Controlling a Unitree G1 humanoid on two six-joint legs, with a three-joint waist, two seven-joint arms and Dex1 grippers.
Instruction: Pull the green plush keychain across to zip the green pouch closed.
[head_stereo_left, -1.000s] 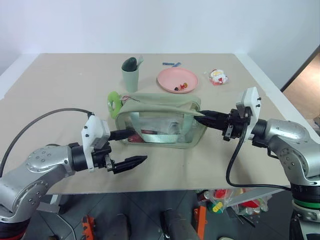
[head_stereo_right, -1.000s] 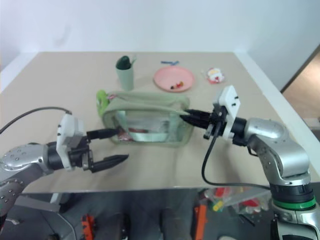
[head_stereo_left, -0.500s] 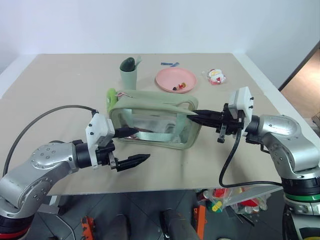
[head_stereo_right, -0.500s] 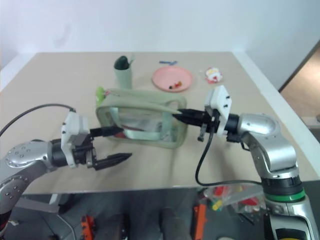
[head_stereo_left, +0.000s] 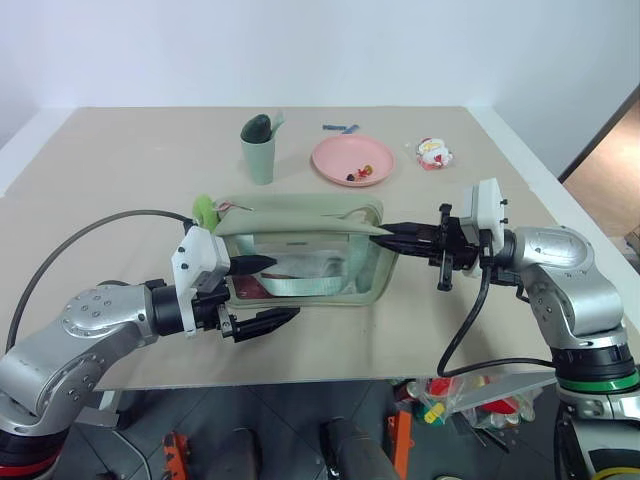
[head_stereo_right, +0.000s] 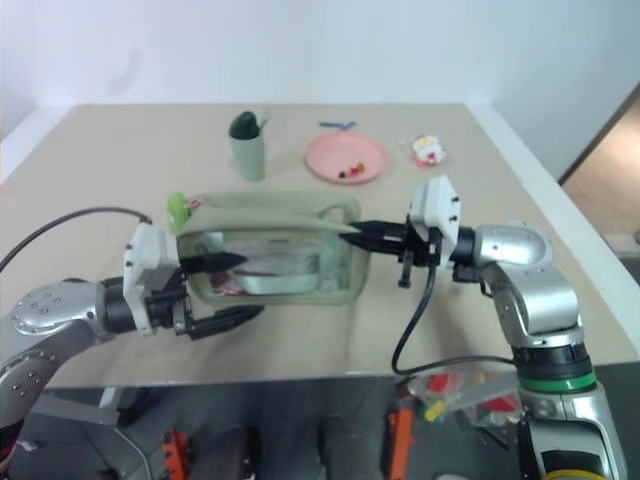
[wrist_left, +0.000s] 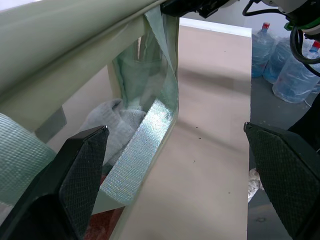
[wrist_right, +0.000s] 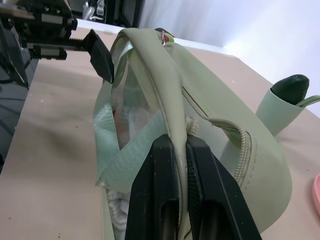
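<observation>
The left gripper (head_stereo_left: 262, 292) hangs at the pouch's near left corner with its two black fingers spread wide and nothing between them; one finger lies against the clear front panel, the other below it over the table. Just beyond it, the small lime-green fuzzy keychain ring (head_stereo_left: 205, 210) sits at the far left top corner of the pouch. The large sage-green fabric pouch with see-through plastic sides (head_stereo_left: 300, 255) stands upright near the front middle of the tan table (head_stereo_left: 120, 160), its long axis running across from left to right, the zippered top facing up and one clear panel facing the robot. A green webbing strap (head_stereo_left: 300, 283) crosses inside that panel. The right gripper (head_stereo_left: 392, 230) points leftward, level with the pouch top, its fingers pinched together on the edge at the right end of the pouch. Well behind the pouch stand a dull green cup (head_stereo_left: 260, 150), a round pink plate (head_stereo_left: 354, 160) and, further right, a small red and white toy (head_stereo_left: 434, 153).
</observation>
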